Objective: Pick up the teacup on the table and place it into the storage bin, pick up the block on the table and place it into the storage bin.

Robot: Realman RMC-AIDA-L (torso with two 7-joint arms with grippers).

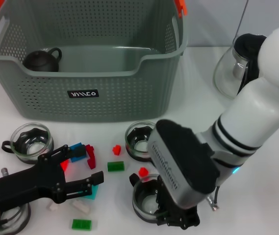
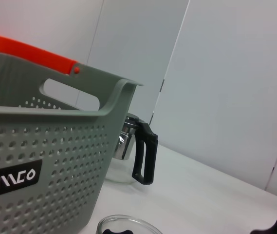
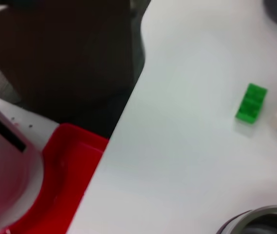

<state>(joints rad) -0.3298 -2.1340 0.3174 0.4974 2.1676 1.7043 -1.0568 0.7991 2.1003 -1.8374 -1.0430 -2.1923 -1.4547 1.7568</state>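
Right claw (image 1: 178, 215) over glass teacup (image 1: 146, 200); red bin (image 3: 65, 190) only wrist-visible.

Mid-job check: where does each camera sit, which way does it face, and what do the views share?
Head: above, looking down at the storage bin, both arms, left pincer and right pincer.
Left wrist: low on the table, facing the bin and glass kettle; no own fingers.
Right wrist: facing the tabletop and a green block; no fingers.
Shared: bin and kettle in head and left wrist.
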